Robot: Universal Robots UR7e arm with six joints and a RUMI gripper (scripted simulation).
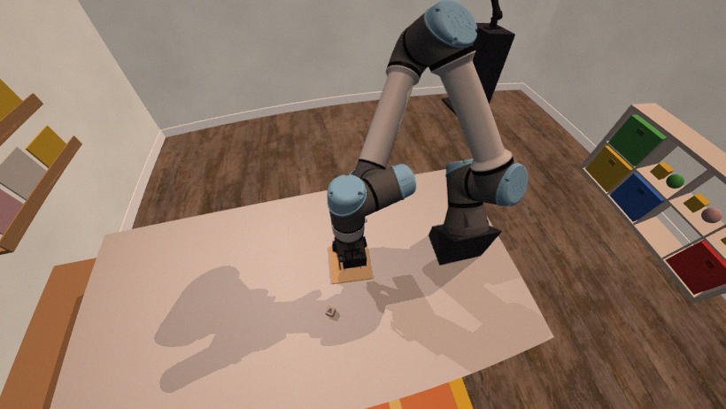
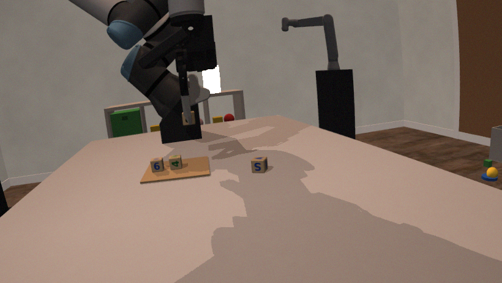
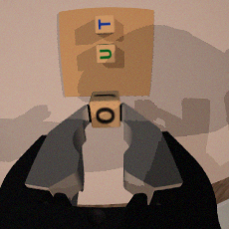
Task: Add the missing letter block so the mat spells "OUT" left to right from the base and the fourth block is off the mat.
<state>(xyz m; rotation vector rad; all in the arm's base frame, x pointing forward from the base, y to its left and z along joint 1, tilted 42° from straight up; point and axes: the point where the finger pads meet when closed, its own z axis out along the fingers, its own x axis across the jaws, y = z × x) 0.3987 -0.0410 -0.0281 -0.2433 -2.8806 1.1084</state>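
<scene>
The fingers are clamped on the O block [image 3: 105, 114], held above the mat [image 3: 139, 50]; beyond them U block [image 3: 105, 54] and T block [image 3: 104, 24] await completion.

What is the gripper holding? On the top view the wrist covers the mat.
Observer: The gripper is shut on a block, with its O face toward the wrist camera.
Operator: Which letters are already on the mat?
Observer: A U block and a T block, letters on top, in line on the mat. The U is the nearer one to the gripper.
Operator: Is the O block set down?
Observer: No. In the exterior view it hangs well above the table and touches neither the mat nor the other blocks.
</scene>
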